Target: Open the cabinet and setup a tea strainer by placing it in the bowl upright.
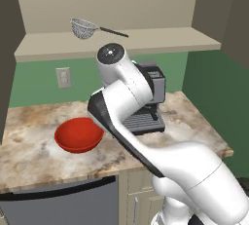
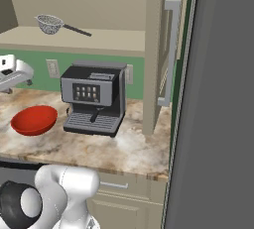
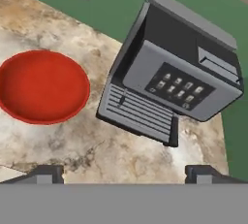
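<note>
End effector [image 3: 124, 173] hangs above the table [image 3: 121, 155] — fingertips spread wide, empty — with the bowl [image 3: 42, 86] below-left; the tea strainer [image 1: 84, 28] sits on the cabinet [image 1: 146, 41] shelf above.

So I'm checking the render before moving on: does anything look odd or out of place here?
No: nothing looks odd. The tea strainer rests on the open cabinet's shelf, basket tilted and handle jutting sideways. The red bowl and coffee machine sit normally on the counter.

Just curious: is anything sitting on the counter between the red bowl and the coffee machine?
No. Between the bowl and the coffee machine there is bare marbled counter, clearest in the hand view.
</note>
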Controlling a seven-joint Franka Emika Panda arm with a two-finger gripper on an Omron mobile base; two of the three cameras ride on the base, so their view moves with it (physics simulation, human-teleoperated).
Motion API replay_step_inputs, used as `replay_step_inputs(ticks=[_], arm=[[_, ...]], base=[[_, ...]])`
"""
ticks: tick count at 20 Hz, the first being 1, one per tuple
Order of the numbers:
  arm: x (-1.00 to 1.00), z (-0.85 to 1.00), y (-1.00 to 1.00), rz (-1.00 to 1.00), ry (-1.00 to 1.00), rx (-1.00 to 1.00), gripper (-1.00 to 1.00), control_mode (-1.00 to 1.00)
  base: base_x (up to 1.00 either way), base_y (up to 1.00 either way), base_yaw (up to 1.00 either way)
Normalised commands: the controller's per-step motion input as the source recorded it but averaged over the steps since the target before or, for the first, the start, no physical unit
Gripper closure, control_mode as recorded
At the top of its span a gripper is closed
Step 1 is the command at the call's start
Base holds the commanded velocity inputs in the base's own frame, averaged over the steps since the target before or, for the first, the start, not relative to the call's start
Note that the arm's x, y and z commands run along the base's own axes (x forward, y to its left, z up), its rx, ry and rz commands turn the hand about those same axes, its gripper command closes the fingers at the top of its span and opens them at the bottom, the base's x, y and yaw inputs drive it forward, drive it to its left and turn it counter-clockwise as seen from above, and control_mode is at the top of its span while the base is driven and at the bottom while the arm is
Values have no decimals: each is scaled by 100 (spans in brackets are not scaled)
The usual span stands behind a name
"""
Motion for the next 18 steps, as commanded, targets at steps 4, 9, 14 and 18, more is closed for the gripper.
replay_step_inputs(ticks=[4,9,14,18], arm=[[7,85,0,0,-23,-21,-100,-100],[24,77,0,-3,-24,-6,-100,-100],[65,11,-20,1,-24,1,-100,-100],[13,49,0,5,-31,0,-100,-100]], base=[[0,0,0],[0,0,0],[0,0,0],[0,0,0]])
